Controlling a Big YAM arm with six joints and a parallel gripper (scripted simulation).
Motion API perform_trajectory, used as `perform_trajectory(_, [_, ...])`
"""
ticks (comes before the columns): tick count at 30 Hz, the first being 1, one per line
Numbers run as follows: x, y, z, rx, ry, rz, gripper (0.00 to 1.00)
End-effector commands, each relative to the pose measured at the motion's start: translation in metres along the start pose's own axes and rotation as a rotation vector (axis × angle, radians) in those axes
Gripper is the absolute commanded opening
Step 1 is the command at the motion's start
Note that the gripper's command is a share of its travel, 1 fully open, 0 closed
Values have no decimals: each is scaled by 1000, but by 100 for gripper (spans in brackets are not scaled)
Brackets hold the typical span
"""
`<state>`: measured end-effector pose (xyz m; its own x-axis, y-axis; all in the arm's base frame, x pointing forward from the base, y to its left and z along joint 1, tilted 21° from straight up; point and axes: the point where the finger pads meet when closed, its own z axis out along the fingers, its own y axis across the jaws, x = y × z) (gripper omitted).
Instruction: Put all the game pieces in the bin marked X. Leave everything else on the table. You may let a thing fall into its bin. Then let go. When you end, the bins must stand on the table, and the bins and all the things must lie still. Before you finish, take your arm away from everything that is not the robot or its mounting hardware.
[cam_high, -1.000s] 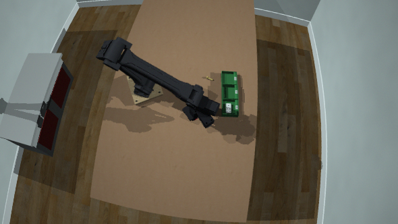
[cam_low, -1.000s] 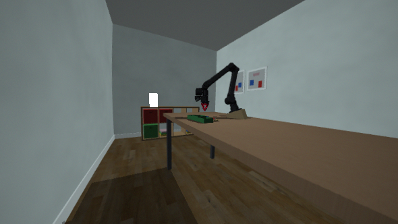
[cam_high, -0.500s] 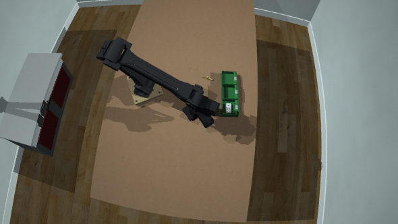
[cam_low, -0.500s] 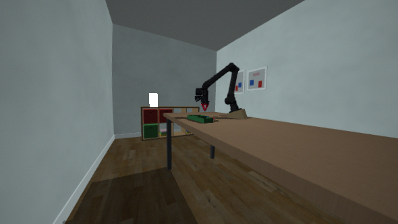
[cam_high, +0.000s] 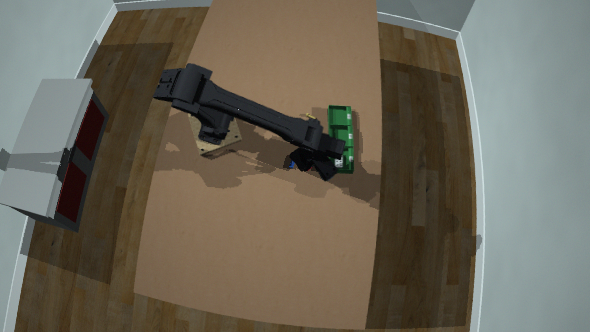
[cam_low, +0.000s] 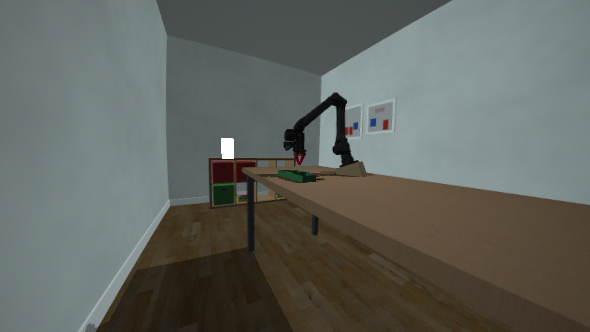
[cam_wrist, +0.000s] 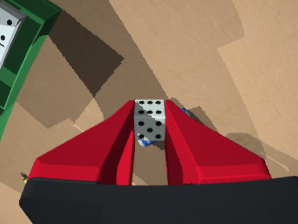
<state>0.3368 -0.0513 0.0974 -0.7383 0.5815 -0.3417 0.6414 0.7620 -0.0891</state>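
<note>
In the wrist view the gripper (cam_high: 309, 169) (cam_low: 299, 162) (cam_wrist: 149, 110) has its red fingertips clamped on a spotted die (cam_wrist: 149, 120), held at the centre of the frame with bare finger length below it. Just past the die's lower edge a bit of a blue thing (cam_high: 291, 164) (cam_wrist: 146, 143) peeps out, on the table (cam_high: 250, 240) (cam_low: 425, 210) (cam_wrist: 270, 100) by the look of it. What matters next is where the green bins (cam_high: 341, 171) (cam_low: 290, 176) (cam_wrist: 37, 52) lie from that die: off to the upper left of the wrist frame, their near wall slanting from upper right to lower left. From the top they form a row whose long axis runs up and down the picture, just right of the gripper, so the carry should go sideways to the right there. A white domino (cam_high: 339, 161) (cam_wrist: 7, 30) already sits in the row's lowest compartment, which makes that the likely target, though I can't read an X on any label. The travel looks short, but the die should clear the wall before release. Farther up the top frame, a small yellow thing (cam_high: 311, 116) lies left of the row's upper end; it seems no game piece and should stay.
</note>
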Motion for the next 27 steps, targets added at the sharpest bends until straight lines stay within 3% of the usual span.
perform_trajectory(1, [-25, 33, -13, -32, -43, 40, 10])
perform_trajectory(5, [-27, 54, -13, -22, -29, 34, 10])
perform_trajectory(10, [-33, 84, -13, -19, -30, -223, 10])
perform_trajectory(21, [-45, 137, -14, -9, -23, -509, 10])
perform_trajectory(27, [-42, 115, -10, -4, -20, -676, 10])
